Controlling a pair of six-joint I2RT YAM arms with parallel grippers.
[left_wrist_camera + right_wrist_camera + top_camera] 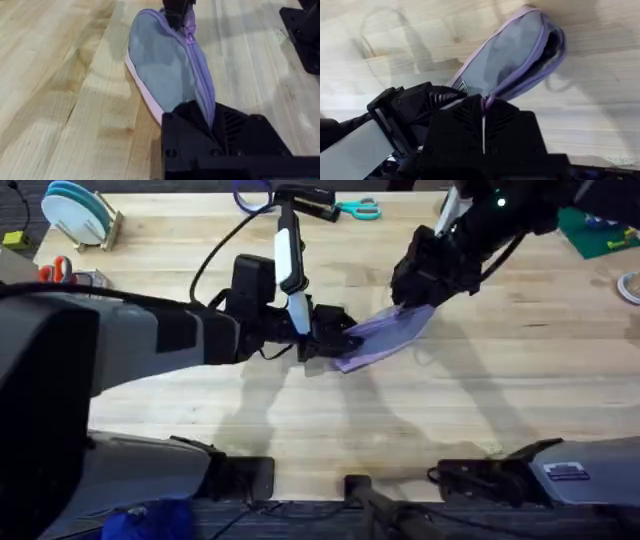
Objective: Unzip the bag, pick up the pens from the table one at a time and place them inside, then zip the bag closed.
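The bag (385,335) lies at the centre of the table (480,420). The left gripper (335,340) grips its lower-left end; the right gripper (425,280) pinches its upper-right end. Teal scissors (360,210) lie at the top edge.

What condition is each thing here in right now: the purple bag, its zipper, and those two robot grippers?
bag: held off flat between both grippers, stretched along its length.
zipper: closed along the stretch seen from the left wrist; gaping open at the end seen from the right wrist.
left gripper: shut on the bag's end.
right gripper: shut on the bag's other end, at the zipper line.
table: bare wood under the bag.
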